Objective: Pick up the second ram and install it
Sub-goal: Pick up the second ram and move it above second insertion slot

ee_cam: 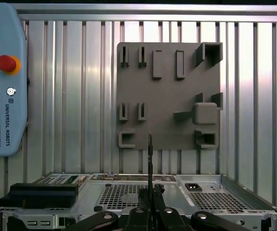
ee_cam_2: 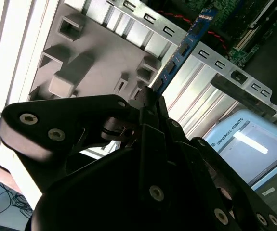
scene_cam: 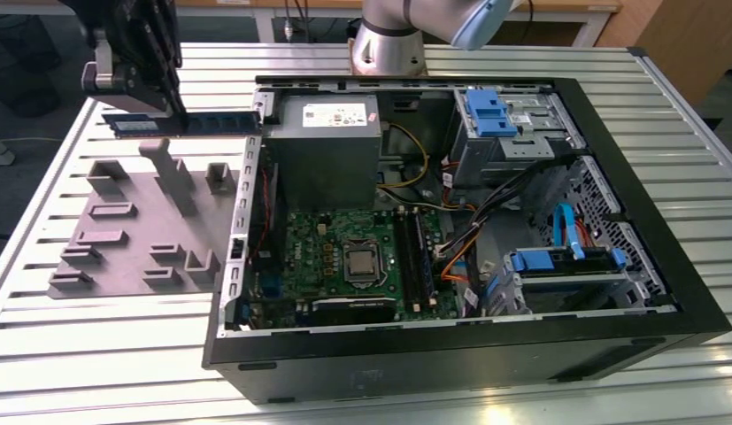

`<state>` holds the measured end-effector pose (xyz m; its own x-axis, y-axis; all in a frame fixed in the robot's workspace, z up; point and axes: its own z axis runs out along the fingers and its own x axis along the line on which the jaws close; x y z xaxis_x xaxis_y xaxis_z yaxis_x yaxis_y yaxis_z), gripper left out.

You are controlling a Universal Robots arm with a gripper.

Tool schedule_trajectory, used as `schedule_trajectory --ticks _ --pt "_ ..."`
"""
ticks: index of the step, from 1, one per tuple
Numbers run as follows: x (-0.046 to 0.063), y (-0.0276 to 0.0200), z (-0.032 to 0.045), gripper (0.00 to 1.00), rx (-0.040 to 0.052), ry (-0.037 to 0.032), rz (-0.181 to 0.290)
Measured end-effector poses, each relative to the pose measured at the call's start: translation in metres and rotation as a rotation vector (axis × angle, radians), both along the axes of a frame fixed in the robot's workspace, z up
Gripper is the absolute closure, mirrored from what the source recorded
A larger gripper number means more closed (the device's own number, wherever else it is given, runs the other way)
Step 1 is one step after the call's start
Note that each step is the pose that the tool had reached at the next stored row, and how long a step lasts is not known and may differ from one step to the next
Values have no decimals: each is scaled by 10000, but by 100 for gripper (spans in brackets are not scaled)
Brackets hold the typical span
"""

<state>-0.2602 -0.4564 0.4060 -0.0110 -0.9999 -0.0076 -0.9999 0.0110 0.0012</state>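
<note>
The second ram (scene_cam: 206,122) is a long thin blue-green stick held level in the air, above the far end of the grey fixture (scene_cam: 142,230) and just outside the computer case's wall on the exterior view's left. My gripper (scene_cam: 165,113) is shut on it near its middle. In both wrist views the stick appears edge-on, as the ram (ee_cam_2: 181,50) and the ram (ee_cam: 150,154), pinched between my gripper (ee_cam_2: 150,98) fingers, with the gripper (ee_cam: 150,195) just outside the case edge. The green motherboard (scene_cam: 342,257) lies inside the open case.
The open black computer case (scene_cam: 649,328) holds a grey power supply (scene_cam: 324,150), blue drive brackets (scene_cam: 489,111) and loose cables. The fixture (ee_cam: 167,96) lies on the slatted metal table (scene_cam: 118,354). A teach pendant (ee_cam: 3,82) rests on the table. The arm's base (scene_cam: 387,49) stands behind the case.
</note>
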Motion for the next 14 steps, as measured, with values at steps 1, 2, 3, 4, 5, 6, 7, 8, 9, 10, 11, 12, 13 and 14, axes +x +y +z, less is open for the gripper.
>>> schedule_trajectory --ticks 1,2,3,4,5,6,7,8,9,10,11,12,13,14 --pt "13 0 0 86 0 -1 0" --pt "26 0 0 86 0 0 0" --pt "40 0 0 86 0 0 0" --pt "55 0 0 86 1 0 0" --pt "69 0 0 86 1 0 0" --pt "83 0 0 86 0 0 0" --pt "97 0 0 86 0 0 -1" --pt "111 0 0 86 0 0 -1" --pt "126 0 0 86 0 0 0" --pt "141 0 0 86 0 0 0" --pt "156 0 0 86 0 0 0" --pt "171 0 0 86 0 0 0" --pt "185 0 0 86 0 0 0" --pt "200 0 0 86 0 0 0"
